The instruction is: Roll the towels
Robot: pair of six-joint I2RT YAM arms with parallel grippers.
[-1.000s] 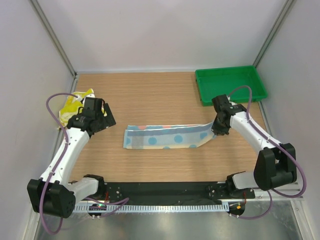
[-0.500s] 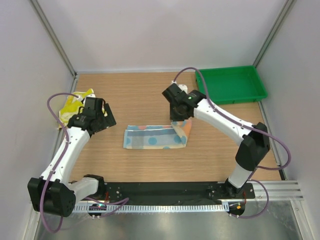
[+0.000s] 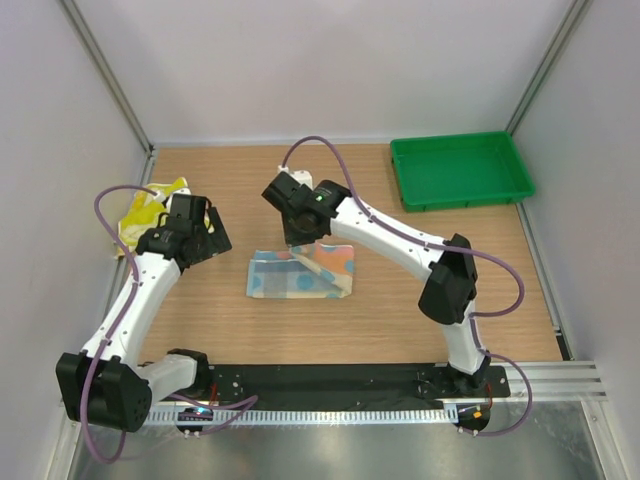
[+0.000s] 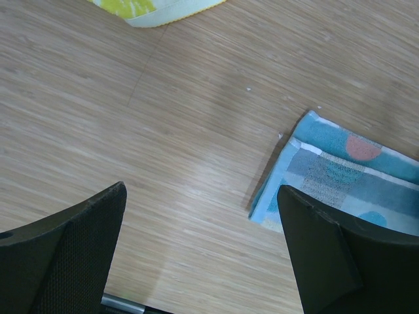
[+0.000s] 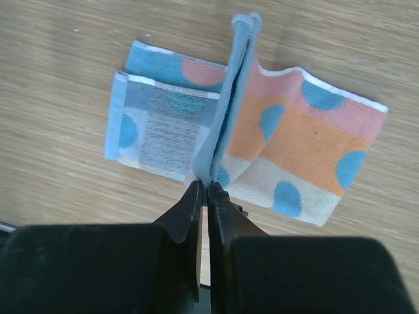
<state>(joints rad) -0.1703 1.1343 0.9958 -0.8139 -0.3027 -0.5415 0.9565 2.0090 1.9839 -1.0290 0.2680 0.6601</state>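
The light blue dotted towel (image 3: 278, 277) lies mid-table, its right part folded back over itself so the orange-pink side (image 5: 308, 140) faces up. My right gripper (image 3: 303, 240) hangs over the towel's far edge, shut on a lifted double edge of the cloth (image 5: 226, 111); in the right wrist view that gripper (image 5: 206, 190) pinches the fold between closed fingers. My left gripper (image 3: 207, 243) stands open to the left of the towel, over bare wood; in the left wrist view the left gripper (image 4: 203, 216) holds nothing, with the blue towel's corner (image 4: 340, 176) near its right finger. The yellow towel (image 3: 150, 207) lies crumpled at the far left.
A green tray (image 3: 460, 168) sits at the back right corner. White walls close in the table on the left, back and right. The yellow towel's edge (image 4: 150, 8) shows at the top of the left wrist view.
My right arm swung left across the table with the towel's right end, folding it over the left half. The left arm stayed still.
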